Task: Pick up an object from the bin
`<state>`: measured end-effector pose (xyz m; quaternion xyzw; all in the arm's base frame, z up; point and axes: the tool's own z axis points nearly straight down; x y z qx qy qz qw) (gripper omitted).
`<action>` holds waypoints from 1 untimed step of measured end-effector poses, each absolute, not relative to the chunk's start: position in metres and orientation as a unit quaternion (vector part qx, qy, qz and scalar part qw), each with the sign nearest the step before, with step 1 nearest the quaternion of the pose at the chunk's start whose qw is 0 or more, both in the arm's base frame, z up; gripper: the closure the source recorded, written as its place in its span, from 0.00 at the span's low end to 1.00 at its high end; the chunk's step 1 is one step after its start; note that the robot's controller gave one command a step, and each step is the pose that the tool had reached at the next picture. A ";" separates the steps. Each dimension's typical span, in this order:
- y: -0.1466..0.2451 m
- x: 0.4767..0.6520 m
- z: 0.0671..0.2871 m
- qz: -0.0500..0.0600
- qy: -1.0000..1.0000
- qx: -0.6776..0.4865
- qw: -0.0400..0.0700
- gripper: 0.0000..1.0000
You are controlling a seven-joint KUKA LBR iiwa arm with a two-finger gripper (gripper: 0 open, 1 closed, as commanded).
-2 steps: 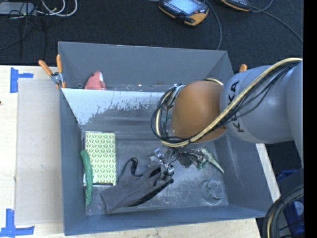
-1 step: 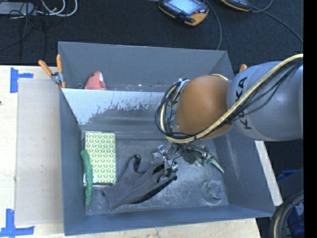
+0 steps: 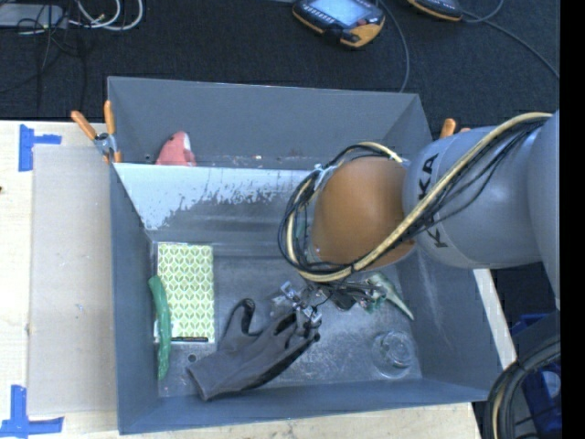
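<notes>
My gripper (image 3: 300, 307) reaches down from under the arm's orange cover at the middle of the bin floor. It sits right over the upper end of a dark grey cloth thing with a black strap (image 3: 249, 353), which lies crumpled along the front of the bin. I cannot tell whether it touches the cloth. A pale green and white pointed thing (image 3: 391, 298) pokes out just to the right of the gripper, partly hidden by the arm.
A flat green patterned box (image 3: 186, 291) lies at the left, with a green strip (image 3: 161, 323) along its left side. A clear round thing (image 3: 394, 348) rests at the front right. A pink thing (image 3: 175, 149) sits at the back left wall.
</notes>
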<state>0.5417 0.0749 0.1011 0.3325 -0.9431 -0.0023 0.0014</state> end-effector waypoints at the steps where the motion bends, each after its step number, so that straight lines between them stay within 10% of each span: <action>1: 0.068 0.544 0.139 -0.005 -0.924 0.382 0.007 1.00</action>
